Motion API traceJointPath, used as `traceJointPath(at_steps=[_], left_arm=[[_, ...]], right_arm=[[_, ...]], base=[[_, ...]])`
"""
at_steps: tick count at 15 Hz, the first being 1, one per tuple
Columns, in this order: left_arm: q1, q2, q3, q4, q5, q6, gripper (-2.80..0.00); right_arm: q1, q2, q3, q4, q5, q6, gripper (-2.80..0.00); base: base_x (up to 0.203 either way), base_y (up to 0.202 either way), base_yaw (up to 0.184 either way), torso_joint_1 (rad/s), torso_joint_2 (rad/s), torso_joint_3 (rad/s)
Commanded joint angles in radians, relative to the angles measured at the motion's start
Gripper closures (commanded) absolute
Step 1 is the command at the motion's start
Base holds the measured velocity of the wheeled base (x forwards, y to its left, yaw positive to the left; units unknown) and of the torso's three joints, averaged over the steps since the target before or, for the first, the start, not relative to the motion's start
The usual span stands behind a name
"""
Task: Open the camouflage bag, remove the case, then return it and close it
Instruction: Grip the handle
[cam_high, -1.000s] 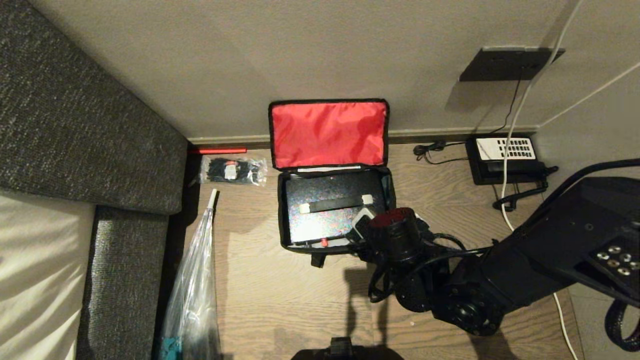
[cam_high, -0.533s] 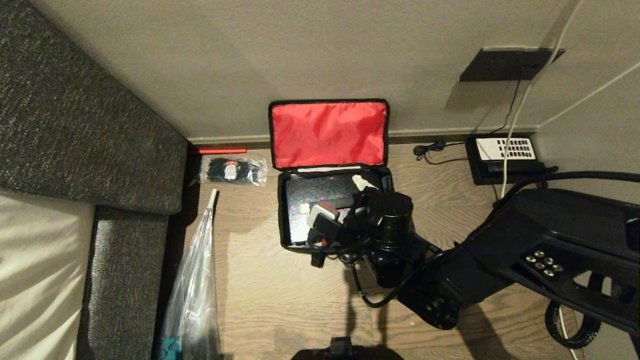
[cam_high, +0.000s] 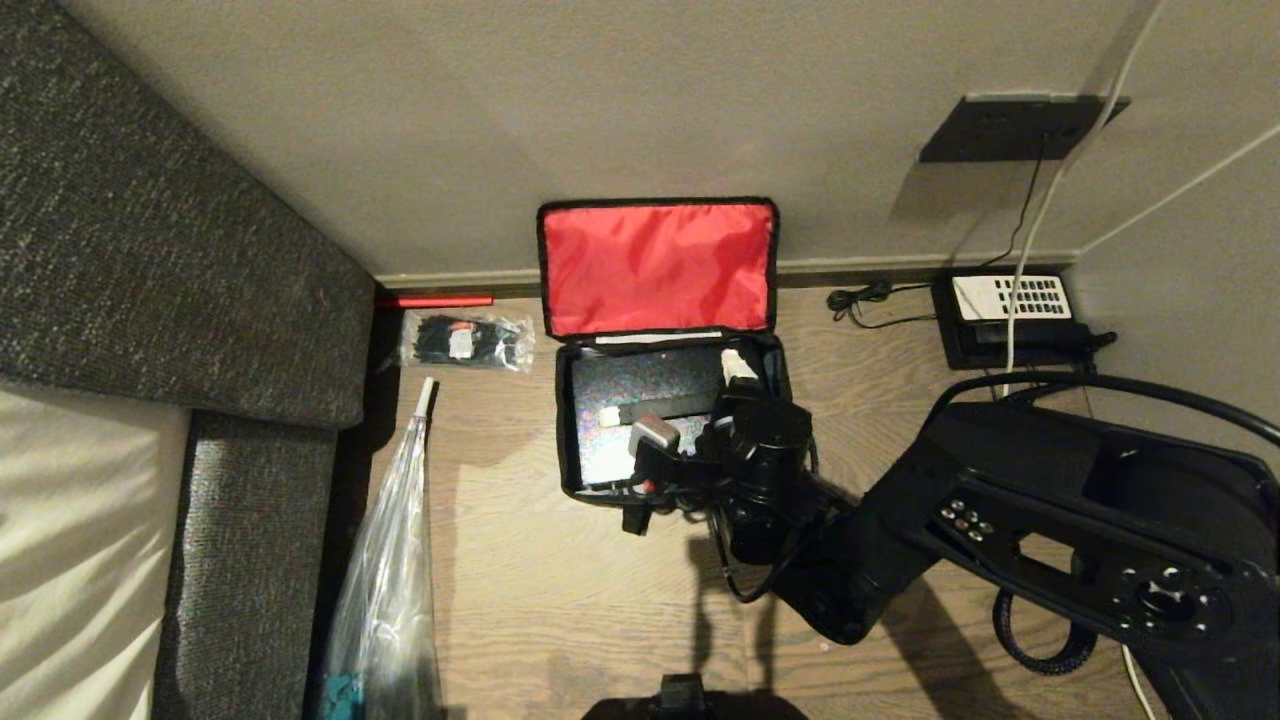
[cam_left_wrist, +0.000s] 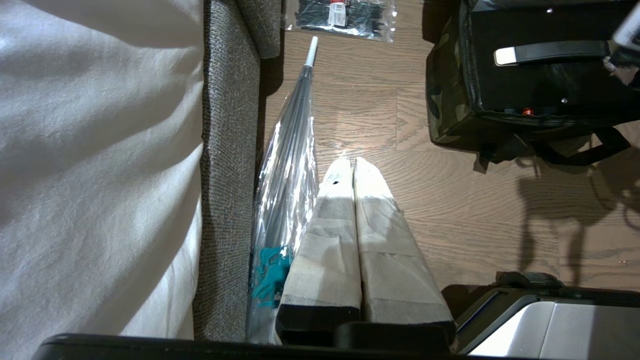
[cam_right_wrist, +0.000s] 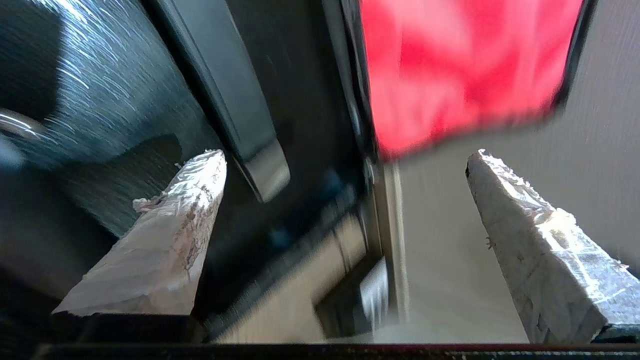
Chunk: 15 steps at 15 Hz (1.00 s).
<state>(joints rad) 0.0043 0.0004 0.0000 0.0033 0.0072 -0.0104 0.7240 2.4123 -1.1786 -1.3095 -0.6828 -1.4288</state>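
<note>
The camouflage bag (cam_high: 570, 430) lies open on the wooden floor, its red-lined lid (cam_high: 655, 265) leaning against the wall. The black case (cam_high: 625, 385) sits inside it, a dark strap across its top. My right gripper (cam_high: 695, 400) hovers over the right half of the case, open wide with nothing between its fingers (cam_right_wrist: 170, 230). In the right wrist view the right gripper (cam_right_wrist: 347, 155) frames the strap (cam_right_wrist: 225, 90), the bag's edge and the red lining (cam_right_wrist: 450, 65). My left gripper (cam_left_wrist: 348, 162) is shut and empty, parked above the floor left of the bag (cam_left_wrist: 445, 100).
A grey upholstered sofa (cam_high: 150, 250) fills the left side. A clear packet of black ties (cam_high: 465, 342) and a plastic-wrapped umbrella (cam_high: 385, 580) lie left of the bag. A black telephone (cam_high: 1010, 315) with cables sits at the right by the wall.
My right arm swung left from the bag's right front corner to over the case. The wrist rolled, and the fingers now span across the case's right half.
</note>
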Motion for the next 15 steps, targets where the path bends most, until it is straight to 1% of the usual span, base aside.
traceJointPath(at_steps=[1, 2, 6, 7, 8, 9, 10, 11, 15], left_arm=[[0.000, -0.002, 0.003, 0.000, 0.000, -0.002, 0.00], [0.000, -0.002, 0.003, 0.000, 0.000, 0.000, 0.00], [0.000, -0.002, 0.003, 0.000, 0.000, -0.002, 0.00], [0.000, -0.002, 0.003, 0.000, 0.000, 0.000, 0.00], [0.000, -0.002, 0.003, 0.000, 0.000, -0.002, 0.00], [0.000, -0.002, 0.003, 0.000, 0.000, -0.002, 0.00], [0.000, -0.002, 0.003, 0.000, 0.000, 0.000, 0.00], [0.000, -0.002, 0.003, 0.000, 0.000, 0.000, 0.00], [0.000, -0.002, 0.003, 0.000, 0.000, 0.000, 0.00]], right_arm=[[0.010, 0.035, -0.085, 0.018, -0.079, 0.006, -2.80], [0.012, 0.044, -0.115, 0.040, -0.090, 0.013, -2.80], [0.014, 0.031, -0.089, 0.077, -0.093, 0.020, -2.80], [0.015, 0.022, -0.076, 0.087, -0.105, 0.022, -2.80], [0.022, 0.017, -0.079, 0.103, -0.142, 0.027, -2.80], [0.031, 0.012, -0.087, 0.133, -0.166, 0.063, -2.80], [0.042, 0.006, -0.093, 0.169, -0.174, 0.107, -2.80], [0.054, 0.008, -0.102, 0.192, -0.177, 0.133, -2.80], [0.056, 0.073, -0.142, 0.190, -0.182, 0.151, -2.80]], base=[[0.000, 0.000, 0.000, 0.000, 0.00, 0.000], [0.000, 0.000, 0.000, 0.000, 0.00, 0.000], [0.000, 0.000, 0.000, 0.000, 0.00, 0.000], [0.000, 0.000, 0.000, 0.000, 0.00, 0.000], [0.000, 0.000, 0.000, 0.000, 0.00, 0.000], [0.000, 0.000, 0.000, 0.000, 0.00, 0.000], [0.000, 0.000, 0.000, 0.000, 0.00, 0.000], [0.000, 0.000, 0.000, 0.000, 0.00, 0.000], [0.000, 0.000, 0.000, 0.000, 0.00, 0.000]])
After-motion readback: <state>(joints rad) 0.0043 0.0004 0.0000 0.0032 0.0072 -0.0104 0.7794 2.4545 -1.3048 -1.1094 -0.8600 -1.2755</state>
